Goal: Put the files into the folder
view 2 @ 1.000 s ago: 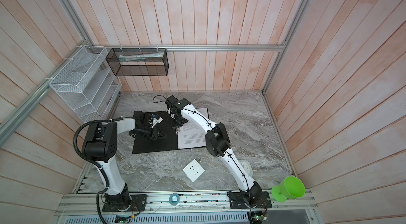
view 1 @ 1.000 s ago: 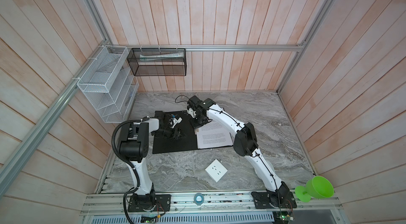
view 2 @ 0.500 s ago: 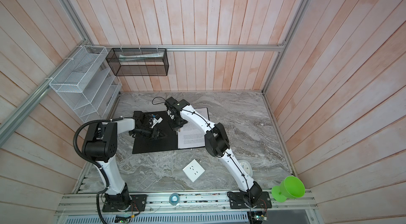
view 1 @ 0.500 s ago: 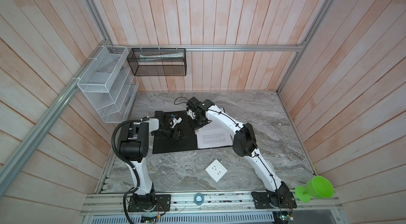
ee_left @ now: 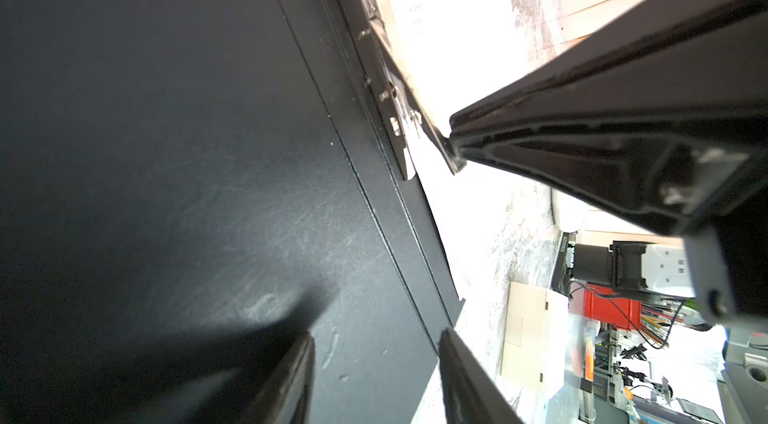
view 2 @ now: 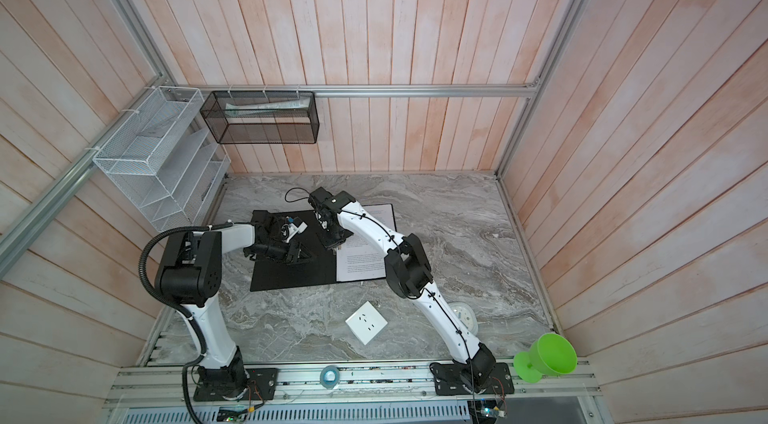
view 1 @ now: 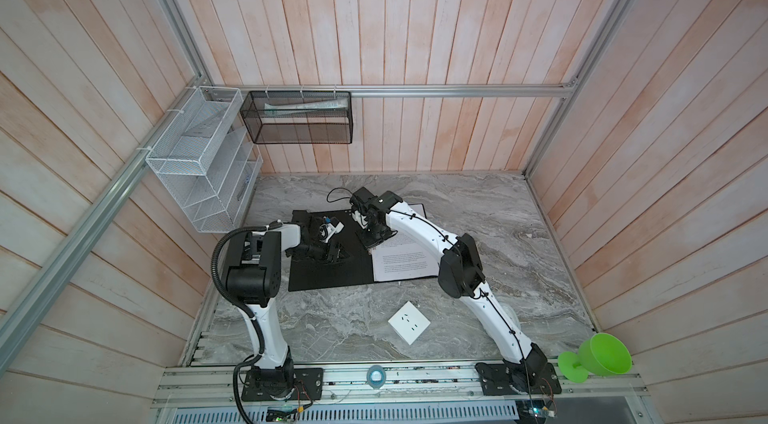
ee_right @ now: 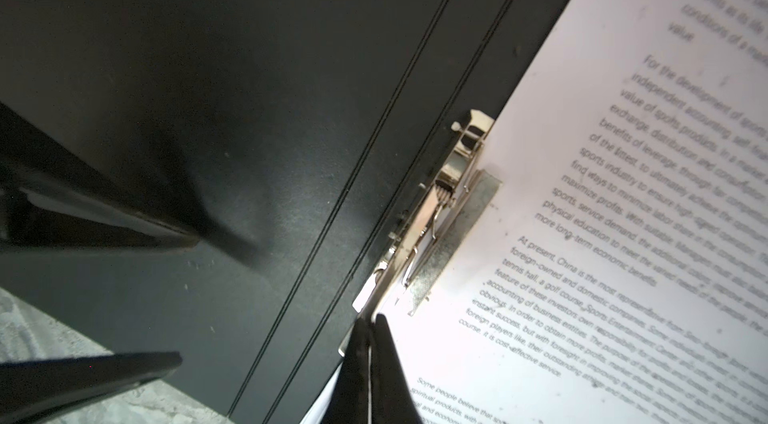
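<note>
Almost nothing has shifted over the last second, but the right claw is slowly working the clip with the paper already seated. On the left, the left claw (ee_left: 376, 343) is still spread, its tips low over the black inner face of the left flap and grasping nothing. It seems to be keeping the folder (view 1: 328, 276) flat and open on the worktop (view 1: 478, 226). At the spine, the metal clip (ee_right: 440, 209) has its flat pad still raised over the paper's edge. The right claw (ee_right: 370, 324) has crept a touch down and leftward and stays clenched, its tips meeting the clip's near end. Whether a sheet edge is nipped between them cannot be told. To the right, the files (view 1: 405, 266) lie squarely on the folder's right half. The filing looks nearly done, with the cover yet to be closed. The white socket plate (view 1: 409, 322) sits well apart.
</note>
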